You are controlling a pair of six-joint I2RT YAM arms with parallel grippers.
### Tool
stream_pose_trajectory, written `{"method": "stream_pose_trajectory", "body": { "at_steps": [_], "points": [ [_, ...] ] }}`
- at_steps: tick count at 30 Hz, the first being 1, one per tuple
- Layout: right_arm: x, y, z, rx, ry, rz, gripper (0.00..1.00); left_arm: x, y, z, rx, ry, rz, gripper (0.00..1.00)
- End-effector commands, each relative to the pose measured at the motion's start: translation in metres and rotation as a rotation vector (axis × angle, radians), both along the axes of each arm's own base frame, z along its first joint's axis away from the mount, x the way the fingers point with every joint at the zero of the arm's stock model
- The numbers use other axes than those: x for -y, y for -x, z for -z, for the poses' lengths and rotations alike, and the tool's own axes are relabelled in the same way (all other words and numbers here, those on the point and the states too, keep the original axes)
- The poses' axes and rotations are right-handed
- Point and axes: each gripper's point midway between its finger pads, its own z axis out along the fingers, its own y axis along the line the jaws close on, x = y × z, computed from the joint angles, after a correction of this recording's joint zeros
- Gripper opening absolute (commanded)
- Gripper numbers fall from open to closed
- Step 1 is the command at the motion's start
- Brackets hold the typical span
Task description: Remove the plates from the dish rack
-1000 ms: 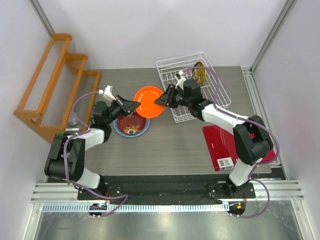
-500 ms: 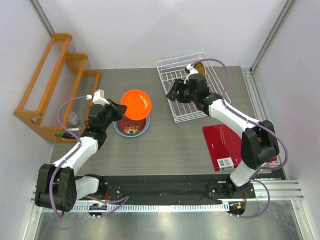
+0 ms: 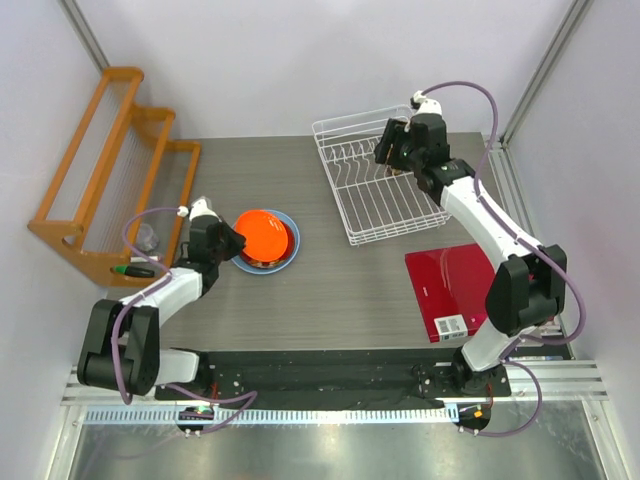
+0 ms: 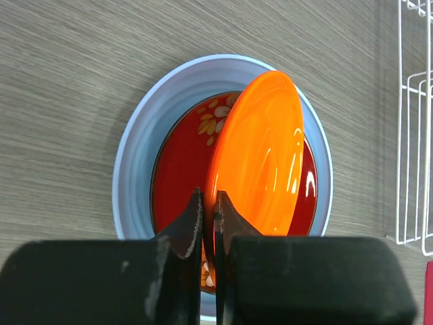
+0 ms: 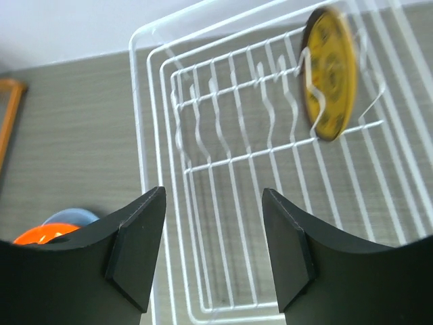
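My left gripper (image 3: 226, 241) is shut on the near rim of the plain orange plate (image 3: 265, 232). In the left wrist view the gripper (image 4: 208, 203) holds the orange plate (image 4: 260, 156) tilted over the dark red floral plate (image 4: 177, 162), which lies in the light blue plate (image 4: 134, 169). My right gripper (image 3: 395, 150) is open and empty above the back of the white dish rack (image 3: 385, 200). In the right wrist view the gripper (image 5: 213, 196) faces the rack (image 5: 142, 135), where the yellow-brown plate (image 5: 329, 74) stands upright between tines.
The orange wooden stepped shelf (image 3: 110, 170) stands at the left, close to my left arm. The flat red book (image 3: 465, 285) lies in front of the rack on the right. The rack's edge shows in the left wrist view (image 4: 400, 135).
My left gripper has carried the orange plate left and down onto the plate stack. My right gripper has let go of it and moved to the rack's back right.
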Motion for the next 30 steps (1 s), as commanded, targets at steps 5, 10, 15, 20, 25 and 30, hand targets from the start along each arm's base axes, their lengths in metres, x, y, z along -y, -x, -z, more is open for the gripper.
{"method": "stream_pose_trajectory", "body": {
  "at_steps": [5, 10, 15, 20, 25, 30],
  "points": [
    [0.039, -0.061, 0.009, 0.023, 0.197, 0.16, 0.65, -0.008, -0.009, 0.004, 0.009, -0.041, -0.026, 0.14],
    [0.061, -0.093, 0.016, 0.028, 0.309, 0.259, 0.66, -0.006, -0.01, 0.004, 0.006, -0.044, -0.012, 0.36],
    [0.069, -0.12, 0.031, 0.011, 0.396, 0.295, 0.66, -0.002, -0.013, -0.003, 0.02, -0.039, 0.009, 0.56],
    [0.084, -0.129, 0.036, 0.006, 0.484, 0.35, 0.65, -0.001, -0.016, -0.01, 0.024, -0.048, 0.024, 0.77],
    [0.089, -0.138, 0.053, -0.021, 0.507, 0.343, 0.66, -0.003, -0.015, -0.019, 0.037, -0.061, 0.025, 0.86],
    [0.09, -0.146, 0.07, -0.042, 0.508, 0.329, 0.65, 0.001, -0.014, -0.037, 0.075, -0.048, 0.048, 0.89]
  ]
}}
